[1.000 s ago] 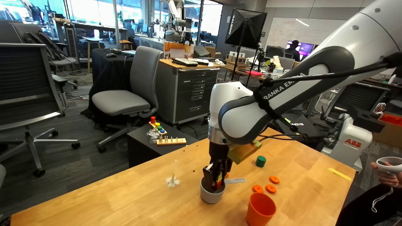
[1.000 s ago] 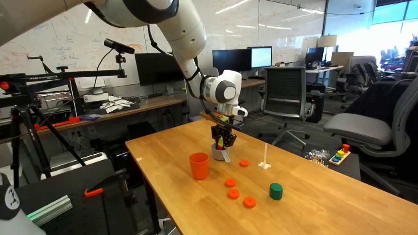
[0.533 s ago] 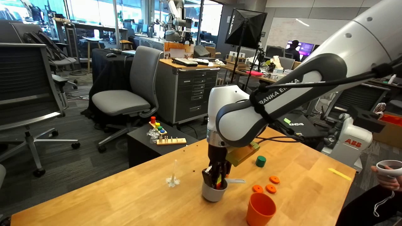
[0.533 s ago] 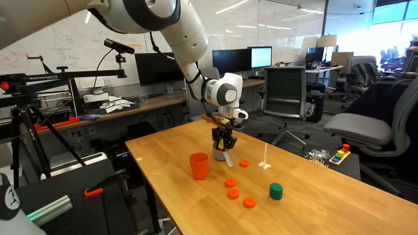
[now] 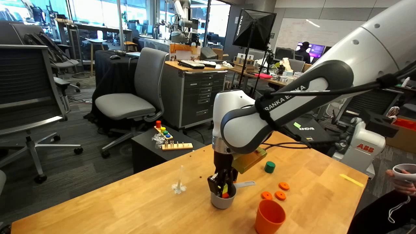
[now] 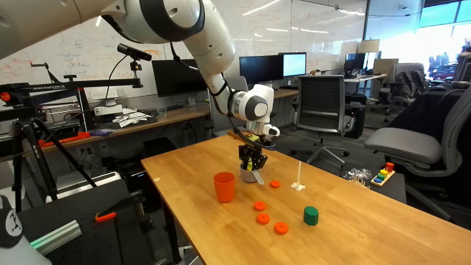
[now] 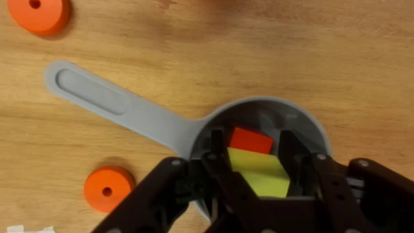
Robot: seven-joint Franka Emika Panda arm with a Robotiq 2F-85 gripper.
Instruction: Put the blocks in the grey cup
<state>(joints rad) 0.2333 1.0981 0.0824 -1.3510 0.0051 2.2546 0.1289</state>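
Observation:
The grey cup (image 5: 223, 202) stands upright on the table in both exterior views (image 6: 248, 176), and its handle fills the left of the wrist view (image 7: 145, 118). My gripper (image 7: 251, 139) points down with its fingertips inside the cup's rim. The fingers are apart. A red-orange block (image 7: 251, 140) and a yellow block (image 7: 262, 173) lie between them, with a gap visible beside the red one. The cup wall partly hides both blocks in the exterior views. A green block (image 5: 269, 167) stands alone on the table, also visible in an exterior view (image 6: 311, 216).
A taller orange cup (image 6: 224, 187) stands near the grey cup. Several orange discs (image 6: 263, 218) lie around, one close to the grey cup (image 6: 275, 184). A thin upright stick (image 6: 298, 176) is fixed to the table. A person's hand with a white controller (image 5: 404, 172) is beyond the table edge.
My gripper has come down slightly and the grey cup has shifted a little. The yellow and red-orange blocks sit lower, deeper in the cup, and my fingers have opened around them.

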